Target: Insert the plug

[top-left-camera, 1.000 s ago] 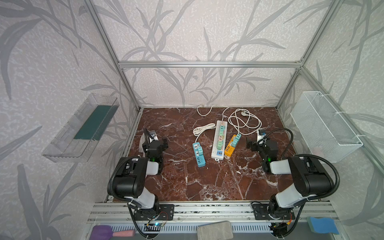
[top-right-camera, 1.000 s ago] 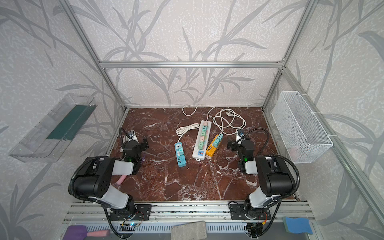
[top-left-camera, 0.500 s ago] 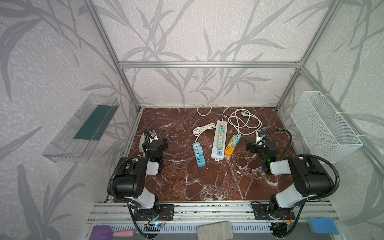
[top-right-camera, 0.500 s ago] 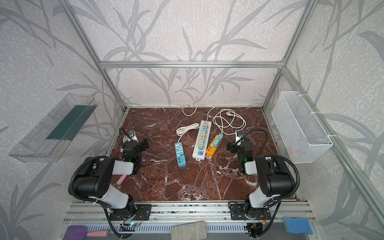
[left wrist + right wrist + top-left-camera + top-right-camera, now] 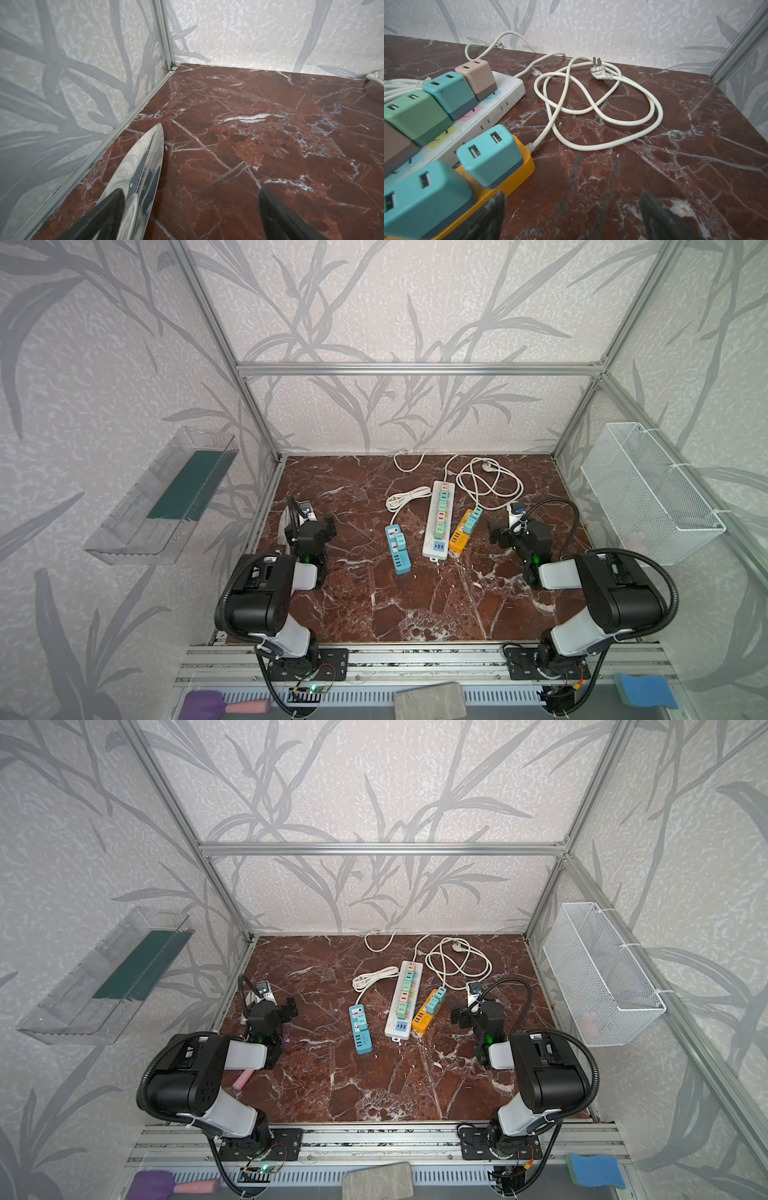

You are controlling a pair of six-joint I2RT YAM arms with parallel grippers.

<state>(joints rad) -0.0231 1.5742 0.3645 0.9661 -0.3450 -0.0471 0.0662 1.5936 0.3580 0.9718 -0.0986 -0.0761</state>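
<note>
The plug (image 5: 600, 71), white with three bare prongs, lies free on the red-brown, white-veined marble worktop (image 5: 415, 601) near the back wall. It ends a loosely coiled white cable (image 5: 602, 116) that runs from the orange power strip (image 5: 459, 537).

That strip holds two teal cube adapters. The white strip (image 5: 438, 522) beside it holds a row of teal, green and beige ones. A blue strip (image 5: 398, 549) lies apart.

On the left wall a clear plastic tray (image 5: 124, 531) holds a dark green pad (image 5: 187, 485). In the white wire basket (image 5: 602, 969) something pale pink shows, too dim to name.

The left gripper (image 5: 190, 192) and right gripper (image 5: 572, 197) stand spread wide, holding nothing. Nothing has shifted noticeably since a second ago.
</note>
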